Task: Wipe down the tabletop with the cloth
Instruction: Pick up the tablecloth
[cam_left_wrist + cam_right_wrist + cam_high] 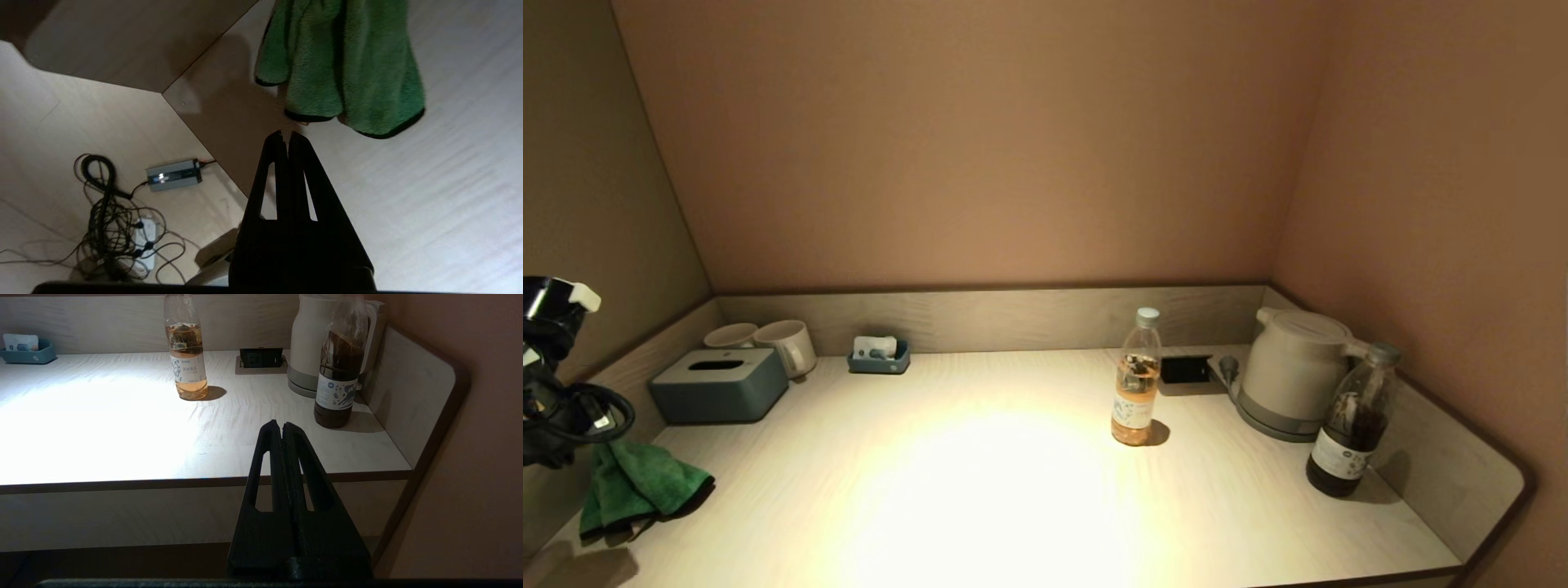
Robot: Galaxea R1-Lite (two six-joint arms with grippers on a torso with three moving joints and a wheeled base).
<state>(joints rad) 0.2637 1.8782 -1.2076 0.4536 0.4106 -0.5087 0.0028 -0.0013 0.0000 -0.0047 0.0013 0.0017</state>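
Note:
The green cloth (pixel 633 486) lies crumpled on the light wooden tabletop (pixel 1013 498) at its front left corner. In the left wrist view the cloth (pixel 347 61) lies just beyond the tips of my left gripper (pixel 288 136). That gripper is shut and empty, over the table's left edge. My left arm (pixel 560 392) shows at the far left of the head view, above the cloth. My right gripper (pixel 282 426) is shut and empty. It sits low in front of the table's front edge, out of the head view.
A grey tissue box (pixel 719 384), two cups (pixel 786 345) and a small blue tray (pixel 880 358) stand at the back left. A tea bottle (pixel 1136 380), a socket (pixel 1184 369), a kettle (pixel 1290 371) and a dark bottle (pixel 1352 425) stand at the right. Cables (pixel 110 220) lie on the floor.

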